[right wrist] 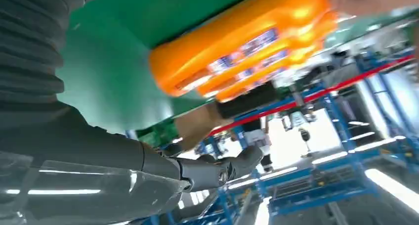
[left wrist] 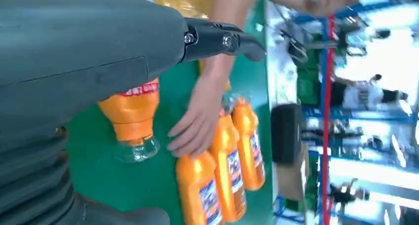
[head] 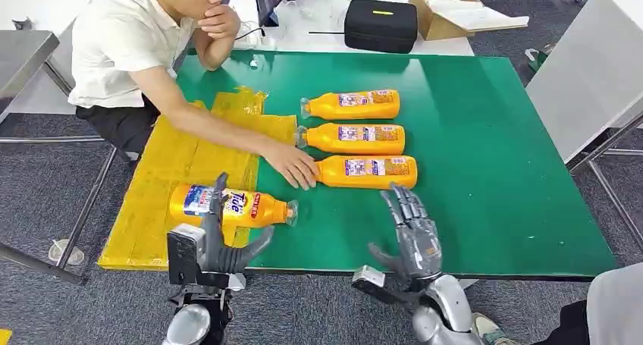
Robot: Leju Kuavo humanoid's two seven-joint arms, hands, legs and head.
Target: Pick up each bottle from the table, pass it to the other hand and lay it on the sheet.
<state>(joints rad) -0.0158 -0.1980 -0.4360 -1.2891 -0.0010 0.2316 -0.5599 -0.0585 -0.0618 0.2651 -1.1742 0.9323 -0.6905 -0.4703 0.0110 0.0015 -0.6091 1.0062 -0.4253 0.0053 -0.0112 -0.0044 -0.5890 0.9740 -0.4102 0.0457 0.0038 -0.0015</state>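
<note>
From the head view you cannot tell whether the left hand (head: 220,243) grips the Tide bottle (head: 231,205) or merely rests against it, since its fingers cross the label and cover part of the body. In your left wrist view the grey hand cover hides that bottle's upper body, leaving the neck and clear cap visible. Your right wrist view is blurred, so the label print on the three orange bottles (right wrist: 242,47) is unreadable, and the person's hand (right wrist: 375,0) is cut off at the edge.
</note>
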